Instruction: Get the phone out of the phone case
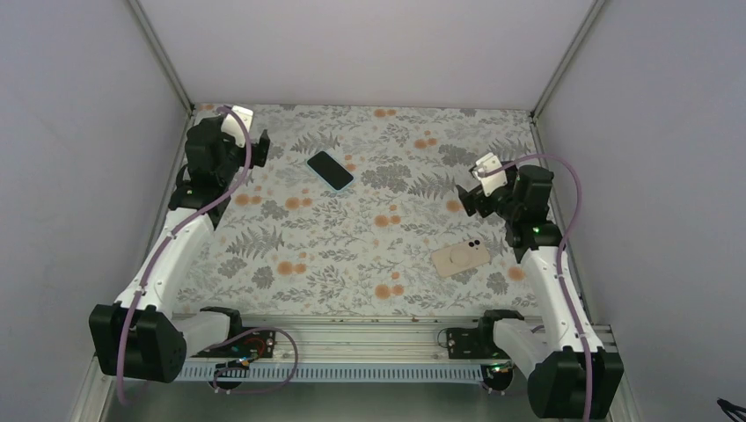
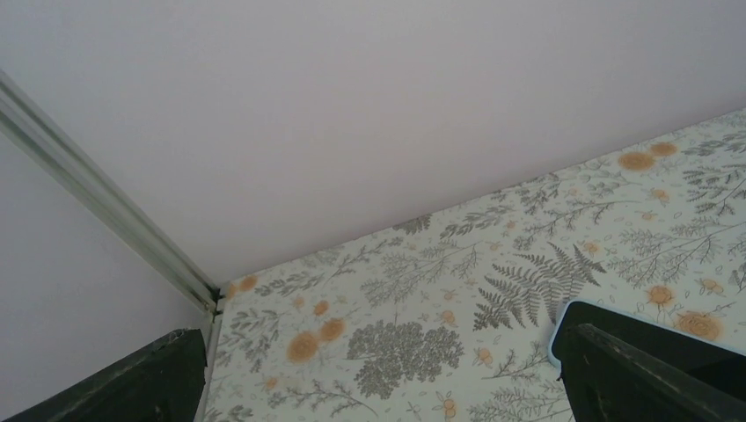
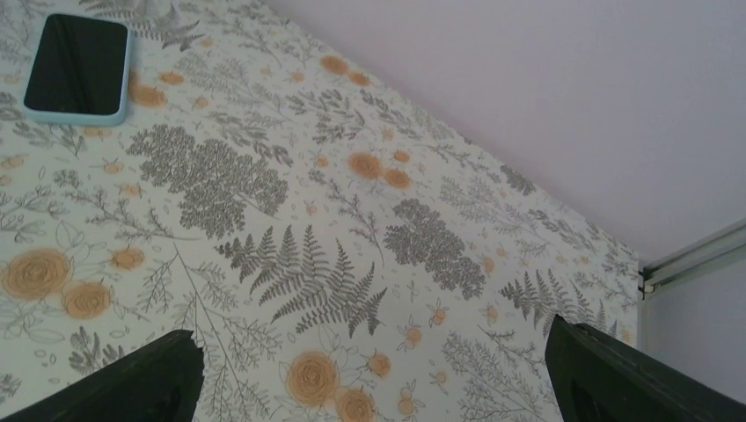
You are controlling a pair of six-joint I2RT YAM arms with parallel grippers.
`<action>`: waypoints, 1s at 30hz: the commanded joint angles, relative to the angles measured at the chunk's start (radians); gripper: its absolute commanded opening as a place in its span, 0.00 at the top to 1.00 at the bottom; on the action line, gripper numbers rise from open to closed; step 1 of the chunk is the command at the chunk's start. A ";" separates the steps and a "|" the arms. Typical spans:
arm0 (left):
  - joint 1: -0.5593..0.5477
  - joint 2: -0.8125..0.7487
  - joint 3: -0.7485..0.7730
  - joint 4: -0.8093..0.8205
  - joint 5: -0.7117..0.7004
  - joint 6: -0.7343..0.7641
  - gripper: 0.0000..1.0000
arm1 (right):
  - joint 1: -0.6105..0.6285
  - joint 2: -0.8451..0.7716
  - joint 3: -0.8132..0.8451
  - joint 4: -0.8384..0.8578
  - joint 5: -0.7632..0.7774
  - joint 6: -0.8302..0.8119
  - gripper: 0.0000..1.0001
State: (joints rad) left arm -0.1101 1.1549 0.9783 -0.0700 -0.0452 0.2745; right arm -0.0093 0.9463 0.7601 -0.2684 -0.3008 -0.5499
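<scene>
The phone (image 1: 330, 170) has a dark screen and a light blue rim. It lies face up near the far edge of the flowery worktop (image 1: 352, 246), a bit left of the middle. A tan piece (image 1: 460, 258) with a ring and 2 dark dots lies flat near the right edge, well apart from the phone. The left tool (image 2: 378, 369) hangs by the far left corner, jaws wide, holding nothing. The right tool (image 3: 374, 352) hangs by the right edge, past the tan piece, also wide and empty.
</scene>
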 commanded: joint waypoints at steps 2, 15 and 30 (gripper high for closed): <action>-0.009 -0.030 0.028 -0.041 -0.027 0.002 0.00 | -0.013 0.008 0.036 -0.062 0.006 -0.060 0.00; -0.011 -0.064 -0.023 -0.057 0.042 0.169 0.00 | -0.065 -0.142 -0.062 -0.743 0.280 -0.574 0.00; -0.011 -0.047 -0.047 -0.081 0.136 0.197 0.00 | -0.136 0.226 -0.039 -0.765 0.347 -0.503 0.91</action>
State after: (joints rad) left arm -0.1162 1.1107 0.9478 -0.1524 0.0601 0.4469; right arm -0.1276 1.1313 0.7002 -1.0557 0.0635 -1.0718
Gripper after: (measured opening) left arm 0.999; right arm 0.122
